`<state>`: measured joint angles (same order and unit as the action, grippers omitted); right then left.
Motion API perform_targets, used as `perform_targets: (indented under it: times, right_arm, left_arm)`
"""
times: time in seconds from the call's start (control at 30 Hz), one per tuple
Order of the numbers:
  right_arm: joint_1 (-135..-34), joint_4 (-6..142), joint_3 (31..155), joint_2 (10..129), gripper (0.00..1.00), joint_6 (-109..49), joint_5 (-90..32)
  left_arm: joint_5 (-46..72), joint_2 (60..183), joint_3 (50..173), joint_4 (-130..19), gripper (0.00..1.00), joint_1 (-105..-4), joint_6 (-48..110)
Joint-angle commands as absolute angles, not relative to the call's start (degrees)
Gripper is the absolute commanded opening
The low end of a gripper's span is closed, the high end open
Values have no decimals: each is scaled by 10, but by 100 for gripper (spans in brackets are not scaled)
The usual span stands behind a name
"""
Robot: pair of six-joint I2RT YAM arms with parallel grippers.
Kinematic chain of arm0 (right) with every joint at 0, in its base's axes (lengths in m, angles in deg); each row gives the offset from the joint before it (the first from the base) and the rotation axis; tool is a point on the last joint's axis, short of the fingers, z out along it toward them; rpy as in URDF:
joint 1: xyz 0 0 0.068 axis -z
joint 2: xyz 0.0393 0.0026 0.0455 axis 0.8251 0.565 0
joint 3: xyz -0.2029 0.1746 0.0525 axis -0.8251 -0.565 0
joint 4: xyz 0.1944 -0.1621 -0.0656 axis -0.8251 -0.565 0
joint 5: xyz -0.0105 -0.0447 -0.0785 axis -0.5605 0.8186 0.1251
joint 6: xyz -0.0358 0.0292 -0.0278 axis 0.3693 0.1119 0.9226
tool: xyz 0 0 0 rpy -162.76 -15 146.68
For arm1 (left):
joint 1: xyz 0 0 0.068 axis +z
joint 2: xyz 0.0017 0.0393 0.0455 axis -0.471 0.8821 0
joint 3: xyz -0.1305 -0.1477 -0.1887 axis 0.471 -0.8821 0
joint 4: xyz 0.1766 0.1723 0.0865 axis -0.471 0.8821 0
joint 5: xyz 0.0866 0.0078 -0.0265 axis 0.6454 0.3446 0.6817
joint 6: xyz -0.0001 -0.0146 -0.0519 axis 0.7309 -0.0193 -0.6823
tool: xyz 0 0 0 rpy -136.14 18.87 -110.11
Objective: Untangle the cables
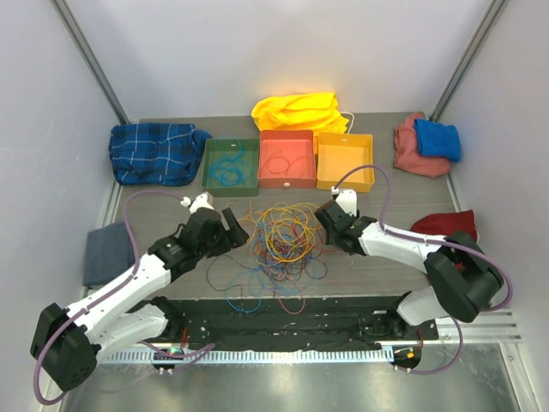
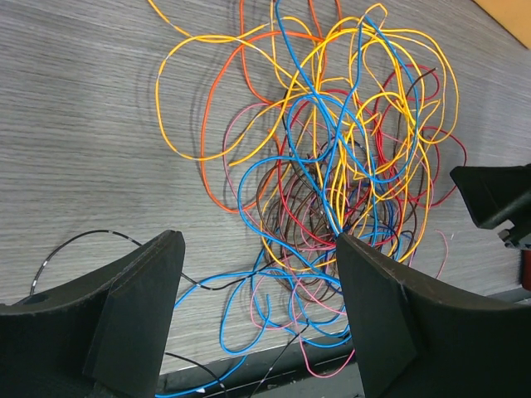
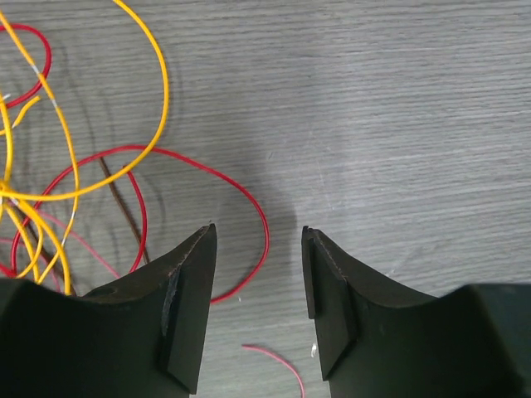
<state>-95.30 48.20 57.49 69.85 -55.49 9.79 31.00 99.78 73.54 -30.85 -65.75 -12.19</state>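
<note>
1. A grey wood-grain worktop (image 1: 403, 193) stands between pale walls, with three trays (image 1: 286, 183) along its far side.
2. The cables (image 1: 287, 236) lie in one tangled heap at its middle, between the two arms.
3. The left tool (image 2: 260, 278) is released, fingers spread wide, just left of the heap and grasping nothing.
4. The right tool (image 3: 259, 249) is also released, above a red loop (image 3: 249, 196) at the heap's right edge.
</note>
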Motion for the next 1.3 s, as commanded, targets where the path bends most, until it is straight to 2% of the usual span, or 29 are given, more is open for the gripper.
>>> perform_targets:
  times: [0.0, 0.27, 0.37, 0.4, 0.53, 0.67, 0.9, 1.03, 1.27]
  right_arm:
    - [-945, 530, 581, 717, 52, -569, 123]
    - [-924, 564, 577, 770, 47, -569, 115]
    - [-915, 575, 576, 779, 39, -574, 109]
    - [-911, 578, 576, 781, 32, -575, 104]
    - [-899, 582, 572, 786, 16, -583, 91]
    - [-898, 582, 558, 736, 3, -587, 101]
    - [-917, 545, 577, 513, 1, -574, 105]
    - [-924, 572, 610, 373, 1, -548, 73]
    - [-926, 513, 762, 361, 1, -523, 19]
  left_arm:
    - [305, 995, 728, -340, 79, -661, -126]
    - [303, 1000, 727, -343, 79, -660, -129]
    - [307, 1003, 727, -343, 78, -660, -133]
    - [307, 1006, 727, -343, 78, -660, -133]
    - [305, 1009, 729, -343, 78, -660, -136]
    - [305, 1008, 728, -342, 78, -660, -136]
    - [317, 995, 731, -332, 78, -660, -136]
    - [324, 989, 734, -334, 78, -660, -138]
    - [330, 984, 745, -336, 78, -660, -135]
